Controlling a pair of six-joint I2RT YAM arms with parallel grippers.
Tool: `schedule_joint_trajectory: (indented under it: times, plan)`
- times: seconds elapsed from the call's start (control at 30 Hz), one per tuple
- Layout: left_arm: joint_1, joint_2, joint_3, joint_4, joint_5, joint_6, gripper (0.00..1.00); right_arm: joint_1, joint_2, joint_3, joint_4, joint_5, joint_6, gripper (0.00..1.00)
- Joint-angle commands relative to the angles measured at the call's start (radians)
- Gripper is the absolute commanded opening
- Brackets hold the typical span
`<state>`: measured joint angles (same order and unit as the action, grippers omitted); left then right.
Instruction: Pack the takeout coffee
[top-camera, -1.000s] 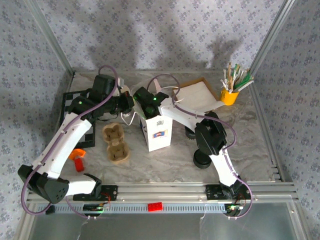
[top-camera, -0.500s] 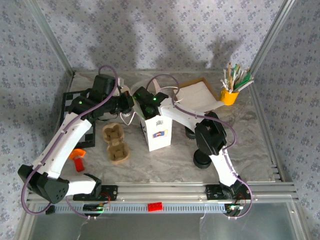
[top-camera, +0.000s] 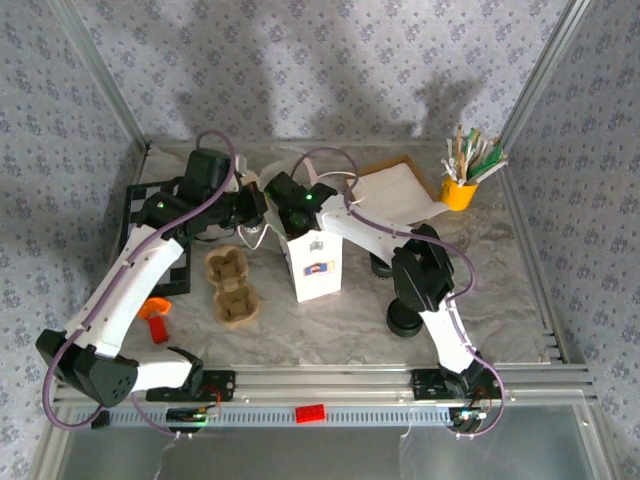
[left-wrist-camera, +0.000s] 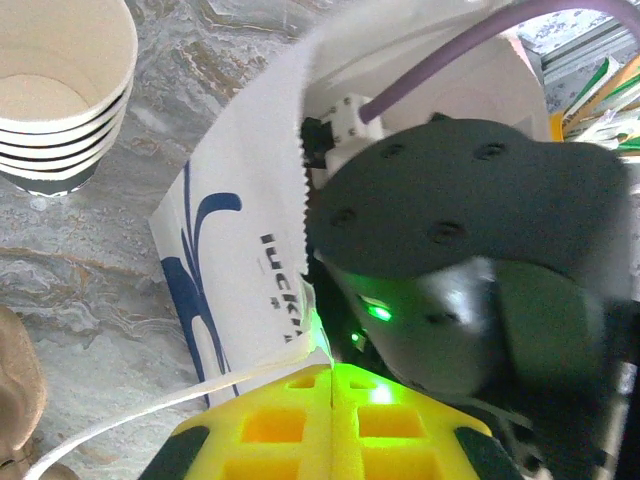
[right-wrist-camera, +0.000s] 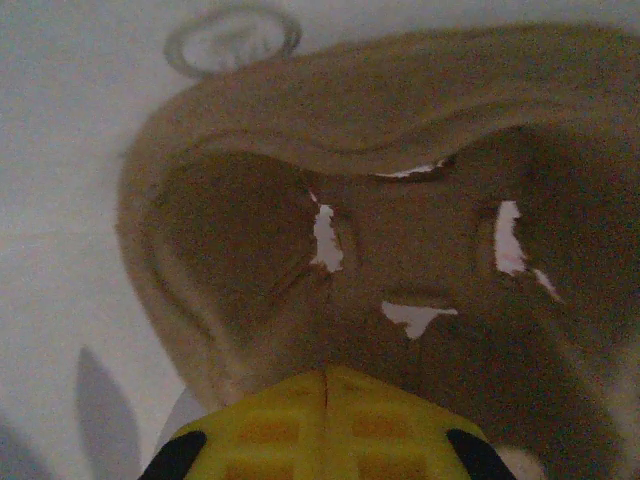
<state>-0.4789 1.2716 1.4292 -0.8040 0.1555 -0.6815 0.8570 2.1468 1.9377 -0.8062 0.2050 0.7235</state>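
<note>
Moved since earlier: the right arm (top-camera: 360, 228) is shifted very slightly left over the bag mouth; everything else is placed as before.
Table (top-camera: 500, 290): marbled, with the white paper bag (top-camera: 318, 268) stood upright near its middle.
Right gripper (right-wrist-camera: 325, 395): lowered into the paper bag's open top. The yellow pads are pressed together, and whether the tray's rim is pinched cannot be told.
Left gripper (left-wrist-camera: 330, 395): held at the bag's upper left edge, pads closed on the serrated rim, a white handle strip trailing beside them.
Takeout coffee (right-wrist-camera: 400, 250): its brown pulp tray is seen inside the bag, just ahead of the right gripper; cup and lid cannot be made out.
Napkin tray (top-camera: 395, 190): set behind and right of the bag.
Spare pulp trays (top-camera: 230, 287): laid just left of the bag.
Paper cup stack (left-wrist-camera: 55, 90): stood near the bag, lidless.
Black lids (top-camera: 405, 320): stacked to the bag's front right.
Yellow stirrer cup (top-camera: 460, 192): well apart from the bag, at the far right.
</note>
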Motion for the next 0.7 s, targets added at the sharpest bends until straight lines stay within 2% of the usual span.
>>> schedule_joint_trajectory:
  times: [0.0,0.67]
  plan:
    - [0.010,-0.008,0.005,-0.010,-0.020,0.010,0.00,0.017,-0.082,0.049,-0.066,0.024,-0.013,0.00]
    - [0.013,0.029,0.060,-0.052,0.000,0.070,0.00,0.040,-0.189,0.107,-0.140,0.082,-0.042,0.00]
